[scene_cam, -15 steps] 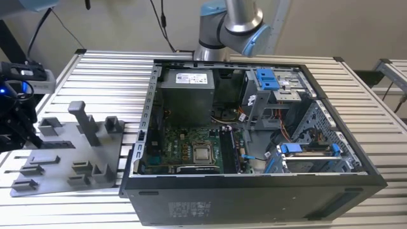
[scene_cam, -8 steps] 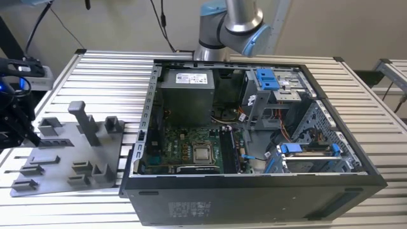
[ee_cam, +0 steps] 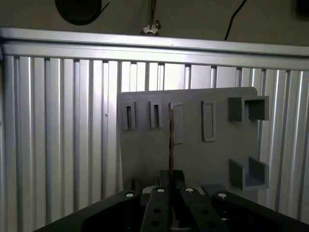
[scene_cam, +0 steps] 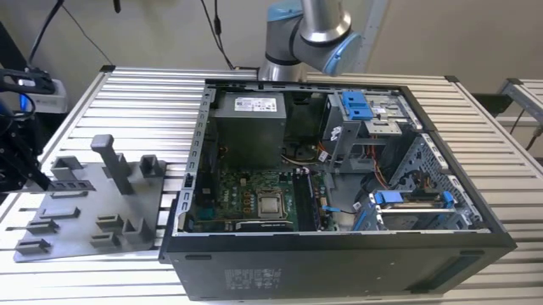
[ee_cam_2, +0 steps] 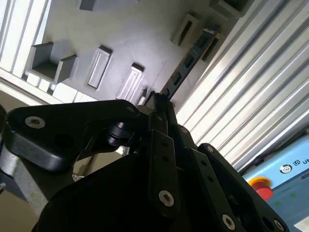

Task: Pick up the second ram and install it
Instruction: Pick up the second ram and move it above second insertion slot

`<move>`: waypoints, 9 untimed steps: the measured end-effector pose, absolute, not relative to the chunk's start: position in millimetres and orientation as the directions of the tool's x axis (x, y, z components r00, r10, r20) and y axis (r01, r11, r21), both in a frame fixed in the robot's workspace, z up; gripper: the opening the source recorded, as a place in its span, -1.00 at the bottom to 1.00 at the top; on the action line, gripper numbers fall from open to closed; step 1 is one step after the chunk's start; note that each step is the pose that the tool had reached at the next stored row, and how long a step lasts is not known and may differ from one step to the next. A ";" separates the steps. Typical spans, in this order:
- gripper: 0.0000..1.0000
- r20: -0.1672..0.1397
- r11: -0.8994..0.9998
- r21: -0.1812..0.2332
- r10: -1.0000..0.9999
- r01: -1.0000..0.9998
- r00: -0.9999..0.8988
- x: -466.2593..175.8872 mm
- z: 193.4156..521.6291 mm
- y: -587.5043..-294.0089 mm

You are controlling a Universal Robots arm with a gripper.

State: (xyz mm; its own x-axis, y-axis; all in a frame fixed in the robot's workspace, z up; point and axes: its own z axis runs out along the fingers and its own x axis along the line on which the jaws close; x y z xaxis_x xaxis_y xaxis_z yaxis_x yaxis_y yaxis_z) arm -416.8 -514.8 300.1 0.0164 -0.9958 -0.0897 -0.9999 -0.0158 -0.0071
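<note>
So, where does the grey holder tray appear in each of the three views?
Exterior view: the grey holder tray lies on the slatted table, at the exterior view's left of the open computer case.
First wrist view: the tray lies beyond the gripper, behind the second ram.
Second wrist view: the tray lies beyond the second ram.
Shared landmark: the slatted table.

Holder tray (ee_cam: 193, 154): grey matt plastic, faintly grainy. Table (ee_cam: 58, 145): ribbed bare metal, satin sheen. Gripper (ee_cam: 171, 175) links black, matt, smooth; second ram (ee_cam_2: 195, 50) dark matt board.
</note>
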 end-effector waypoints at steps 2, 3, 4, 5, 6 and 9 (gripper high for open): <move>-0.72 -0.090 -0.016 -0.007 -0.996 -1.000 0.016 -416.8 303.2 -514.8; -0.72 -0.090 -0.016 -0.007 -0.996 -1.000 0.016 -416.8 305.0 -514.8; -0.72 -0.090 -0.016 -0.007 -0.996 -1.000 0.016 -416.8 306.8 -514.8; -0.72 -0.090 -0.016 -0.007 -0.996 -1.000 0.016 -416.9 308.6 -514.8; -0.72 -0.090 -0.016 -0.007 -0.996 -1.000 0.016 -416.8 310.4 -514.8; -0.72 -0.090 -0.016 -0.007 -0.996 -1.000 0.016 -416.9 316.1 -514.8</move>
State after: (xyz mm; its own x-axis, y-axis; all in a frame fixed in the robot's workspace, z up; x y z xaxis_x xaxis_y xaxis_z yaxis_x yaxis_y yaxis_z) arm -416.9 -514.8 316.1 0.0161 -0.9958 -0.0897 -0.9999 -0.0156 -0.0071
